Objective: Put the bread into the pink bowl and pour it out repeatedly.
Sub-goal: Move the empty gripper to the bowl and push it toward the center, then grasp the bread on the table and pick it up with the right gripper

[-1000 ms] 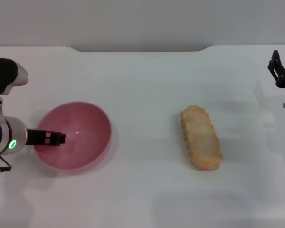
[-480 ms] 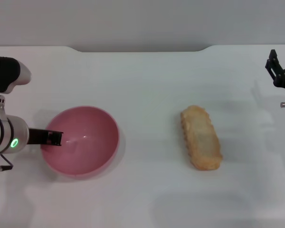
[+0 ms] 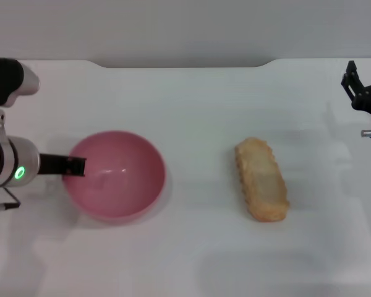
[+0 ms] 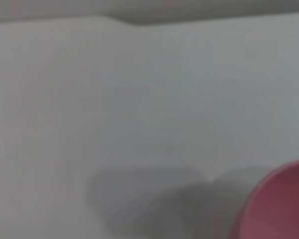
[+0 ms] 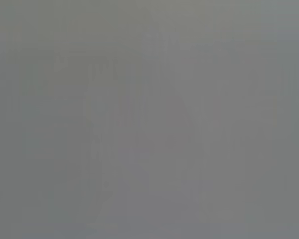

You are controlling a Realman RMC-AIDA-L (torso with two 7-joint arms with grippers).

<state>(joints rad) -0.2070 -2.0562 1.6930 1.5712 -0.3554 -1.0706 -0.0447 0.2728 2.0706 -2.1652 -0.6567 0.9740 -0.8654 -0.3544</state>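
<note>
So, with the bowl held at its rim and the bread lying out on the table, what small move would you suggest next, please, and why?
Probably bring the right gripper in from the table's far right edge to above the bread. The bread lies alone on the white table, outside the pink bowl, and the left gripper is already occupied at the bowl's rim, so only the right arm is free to pick it up.

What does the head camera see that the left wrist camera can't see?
Only the head view shows the bread lying flat on the table, outside the bowl, plus the left gripper holding the pink bowl's rim and the right gripper off at the table's far right edge. The left wrist view shows nothing extra. Both share the white table and the pink bowl, though the wrist view catches just one edge of it.
</note>
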